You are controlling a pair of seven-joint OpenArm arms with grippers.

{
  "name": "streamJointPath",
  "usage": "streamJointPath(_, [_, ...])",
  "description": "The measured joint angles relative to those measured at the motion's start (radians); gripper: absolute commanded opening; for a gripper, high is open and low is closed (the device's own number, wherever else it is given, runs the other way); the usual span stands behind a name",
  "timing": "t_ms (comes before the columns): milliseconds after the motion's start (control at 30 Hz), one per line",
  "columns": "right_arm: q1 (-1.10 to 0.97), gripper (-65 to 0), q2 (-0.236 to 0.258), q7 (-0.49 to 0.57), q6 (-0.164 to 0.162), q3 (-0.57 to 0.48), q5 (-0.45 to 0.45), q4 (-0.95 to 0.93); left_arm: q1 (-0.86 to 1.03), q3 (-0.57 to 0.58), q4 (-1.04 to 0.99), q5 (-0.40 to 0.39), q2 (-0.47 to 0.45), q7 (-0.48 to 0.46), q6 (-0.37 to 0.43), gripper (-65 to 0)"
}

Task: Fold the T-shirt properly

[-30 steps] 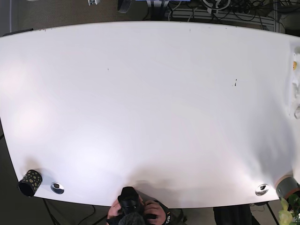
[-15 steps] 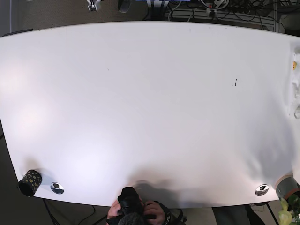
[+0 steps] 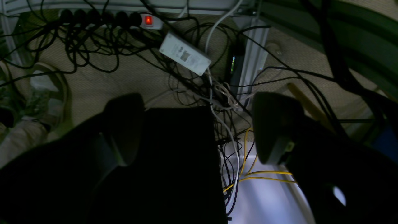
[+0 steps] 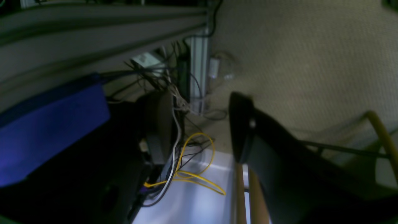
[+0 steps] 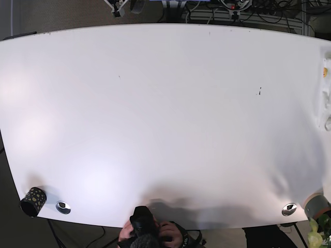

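Observation:
No T-shirt shows plainly on the white table [image 5: 165,119]. A pale crumpled thing [image 5: 326,95] with a yellow spot lies at the table's right edge; I cannot tell whether it is the shirt. My left gripper [image 3: 199,130] is open and empty, its dark fingers [image 3: 124,124] wide apart above the floor cables behind the table. My right gripper [image 4: 200,124] is open and empty too, over the carpet and a yellow cable [image 4: 199,174]. In the base view only small parts of both arms show at the top edge.
A black dotted cup [image 5: 33,201] and a metal grommet [image 5: 63,207] sit at the front left, another grommet [image 5: 289,209] and a grey pot [image 5: 316,205] at the front right. A person with a camera [image 5: 147,235] is at the front edge. A power strip [image 3: 108,18] lies among tangled cables.
A small white arm part at the base view's top edge has moved to the right. The table surface is unchanged.

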Motion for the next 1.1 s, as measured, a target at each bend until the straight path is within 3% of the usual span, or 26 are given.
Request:
streamJointPath(267, [0.008,-36.9,-0.033,0.010,-0.003,-0.002,-0.001,-0.005,0.000,0.001,0.000,0.000,0.001,0.000,0.001,-14.4])
streamJointPath(467, [0.035,-36.8,-0.051,-0.040,-0.094,-0.007,-0.008,-0.010,0.000,0.001,0.000,0.000,0.002,0.000,0.001,-14.4])
streamJointPath(667, [0.044,-36.8,-0.044,-0.039,-0.103,-0.007,-0.008,-0.010,0.000,0.001,0.000,0.000,0.001,0.000,0.061,-14.4])
streamJointPath(1100, [0.042,-36.8,-0.041,-0.040,-0.105,-0.007,-0.008,-0.010,-0.005,0.001,0.000,0.000,0.000,-0.001,0.064,-14.4])
